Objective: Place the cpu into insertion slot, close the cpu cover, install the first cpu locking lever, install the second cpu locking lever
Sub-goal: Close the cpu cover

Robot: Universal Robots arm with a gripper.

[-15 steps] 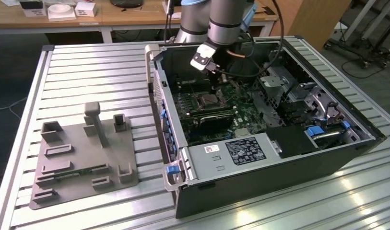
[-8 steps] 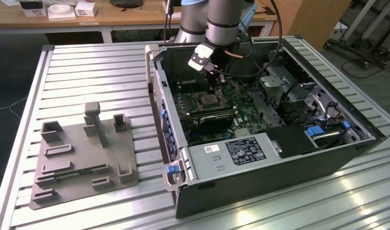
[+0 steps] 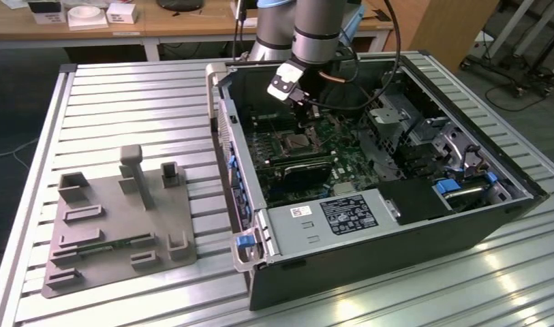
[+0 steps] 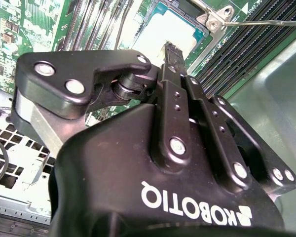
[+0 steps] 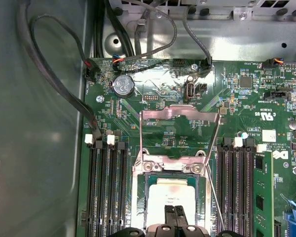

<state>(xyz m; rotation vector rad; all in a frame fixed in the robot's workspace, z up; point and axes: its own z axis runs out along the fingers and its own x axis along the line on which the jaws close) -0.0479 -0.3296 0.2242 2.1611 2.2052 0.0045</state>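
- Your tool (image 5: 175, 216) hung over the socket with its fingers pressed together and nothing between them. In both wrist views the tips sat right over the cpu (image 5: 170, 193). Whether they touched its metal top could not be told.
- The cpu lay flat inside the insertion slot (image 5: 138, 200), between the two banks of memory slots (image 5: 106, 187) on the motherboard (image 5: 153, 94). It looked square to the rim, so I judged the placing step done or at its very end.
- The cpu cover (image 5: 180, 114) stood open, tilted back from its hinged edge, with green board visible through its cut-out. The closing step was not yet done.
- A locking lever (image 4: 266, 21), a thin wire rod, lay free beside the socket and was not hooked down.
- As a judgement, closing the cover called for a push on its free edge, over toward the chip, with the levers clear of the frame so that it could drop flat. Fingers held together suited pushing better than pinching.
- The exterior view gave you the layout. The open computer case (image 3: 349, 262) lay toward the exterior view's right edge of the slatted surface (image 3: 131, 102), and a grey fixture tray (image 3: 113, 225) lay toward its left edge.
- The first wrist view gave you the straight-down look at cover, hinge and seated chip.
- The second wrist view looked along the tool's linkage and confirmed that the fingers met.
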